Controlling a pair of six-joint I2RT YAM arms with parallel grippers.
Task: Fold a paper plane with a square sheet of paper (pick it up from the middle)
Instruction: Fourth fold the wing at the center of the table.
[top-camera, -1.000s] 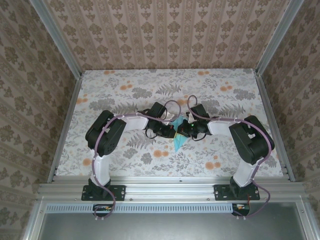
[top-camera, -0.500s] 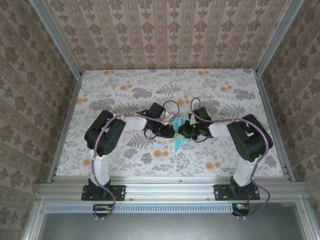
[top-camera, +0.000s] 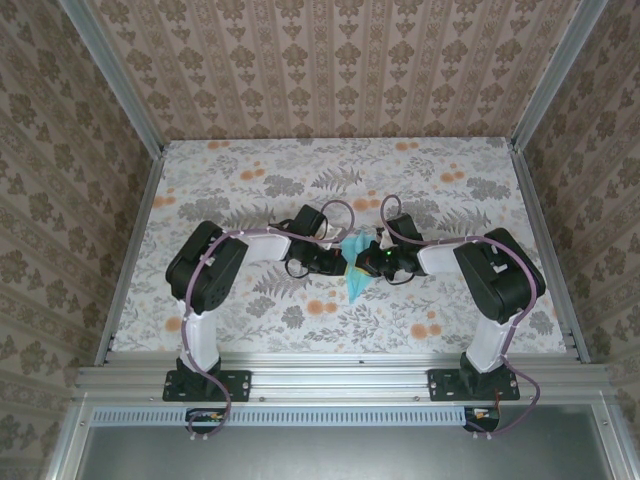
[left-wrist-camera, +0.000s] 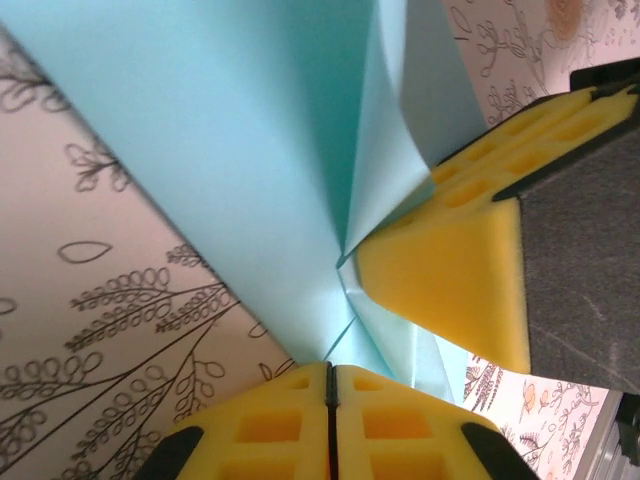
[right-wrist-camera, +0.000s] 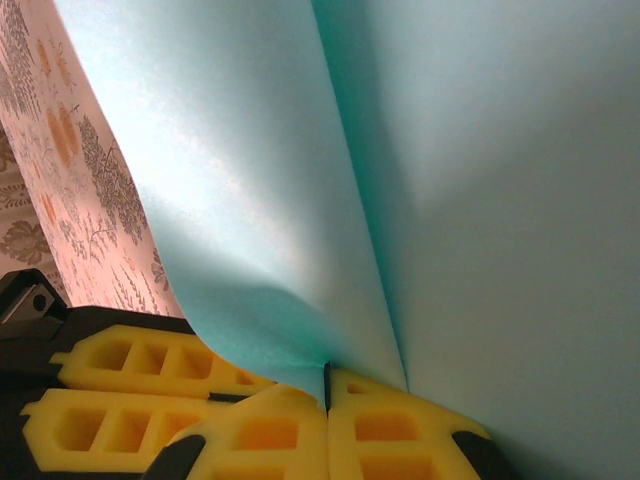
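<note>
beige walls; floral tabletop; turquoise paper

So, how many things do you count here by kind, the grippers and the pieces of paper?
Grippers: 2, the left gripper and the right gripper, both shut on the paper
Pieces of turquoise paper: 1, partly folded
Total: 3
</note>
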